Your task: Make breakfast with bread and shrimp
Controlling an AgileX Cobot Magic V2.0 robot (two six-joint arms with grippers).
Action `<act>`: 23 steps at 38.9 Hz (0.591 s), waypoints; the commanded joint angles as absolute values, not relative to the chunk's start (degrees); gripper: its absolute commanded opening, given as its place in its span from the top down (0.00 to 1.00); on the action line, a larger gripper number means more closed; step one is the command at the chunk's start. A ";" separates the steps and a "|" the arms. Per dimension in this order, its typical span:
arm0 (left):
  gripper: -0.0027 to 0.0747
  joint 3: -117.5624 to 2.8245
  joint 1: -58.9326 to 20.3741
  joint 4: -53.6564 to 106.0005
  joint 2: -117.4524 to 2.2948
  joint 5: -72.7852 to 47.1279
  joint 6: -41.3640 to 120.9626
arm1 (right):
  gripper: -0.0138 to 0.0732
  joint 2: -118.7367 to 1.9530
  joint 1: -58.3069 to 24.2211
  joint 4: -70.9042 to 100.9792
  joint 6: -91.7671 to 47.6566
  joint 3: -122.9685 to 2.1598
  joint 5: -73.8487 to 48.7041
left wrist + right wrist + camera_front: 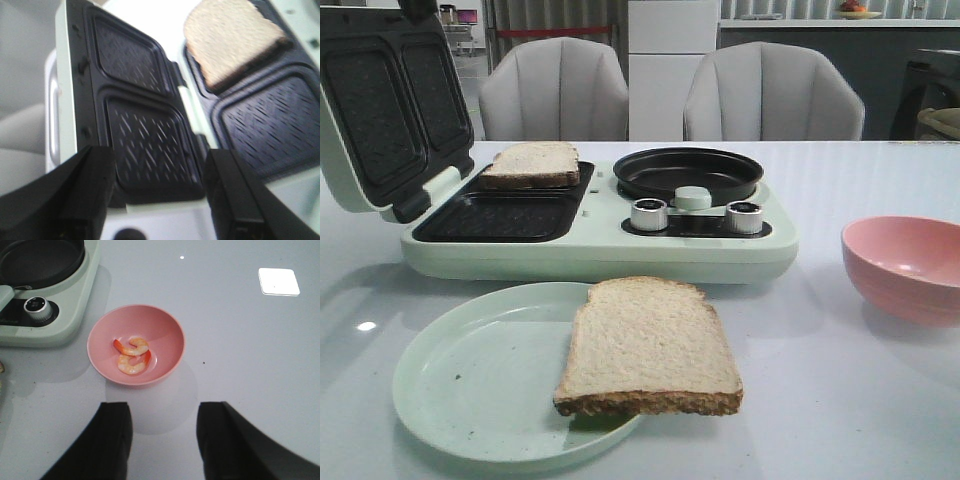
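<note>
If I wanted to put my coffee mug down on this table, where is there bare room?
Bare table lies in front of the pink bowl, right of the plate, and behind the bowl to the far edge. The near-left is crowded: the plate with a bread slice overhanging its rim sits close to the sandwich maker, leaving only a narrow strip.

front: low, faces appliance [600, 225] | left wrist: close | right wrist: high, shares appliance corner

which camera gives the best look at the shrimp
The right wrist view: it looks down into the pink bowl, showing two curled shrimp. The front view shows only the bowl's side and inner wall, no shrimp. The left wrist view misses the bowl entirely.
</note>
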State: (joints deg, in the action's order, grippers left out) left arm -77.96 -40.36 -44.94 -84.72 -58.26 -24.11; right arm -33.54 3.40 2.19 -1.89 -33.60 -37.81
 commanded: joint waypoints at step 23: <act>0.39 -59.90 -50.54 -18.08 -49.96 -58.21 -20.84 | 0.34 -34.15 3.73 1.72 -2.35 -35.54 -33.72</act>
